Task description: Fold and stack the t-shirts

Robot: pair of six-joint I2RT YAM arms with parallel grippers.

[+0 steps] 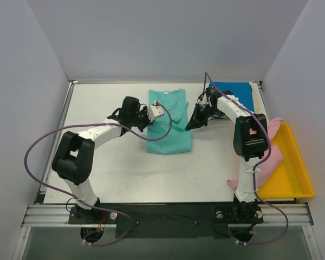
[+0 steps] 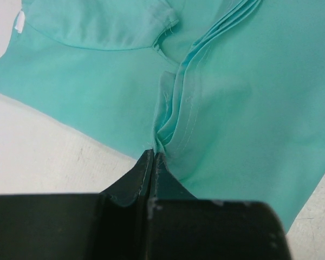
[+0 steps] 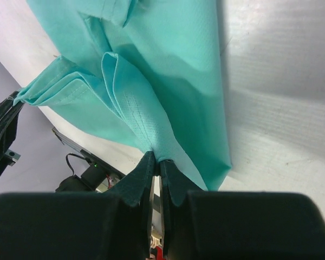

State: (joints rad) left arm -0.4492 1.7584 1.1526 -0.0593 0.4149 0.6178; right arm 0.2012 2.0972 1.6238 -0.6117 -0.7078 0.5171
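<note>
Left gripper (image 2: 153, 157) and right gripper (image 3: 156, 161) both clamp the teal shirt (image 1: 170, 138) from opposite sides, its length running away between them.

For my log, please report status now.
Left gripper, right gripper: both shut on teal-green t-shirt. Shirt partly folded. No obstacle near it.

1 yellow tray (image 1: 295, 173) at right edge of white table (image 1: 124, 173); grey walls around.

Robotics lab cell, plain grey walls (image 1: 168, 38), white table (image 1: 108, 162), aluminium mounting rail (image 1: 46, 215)
</note>
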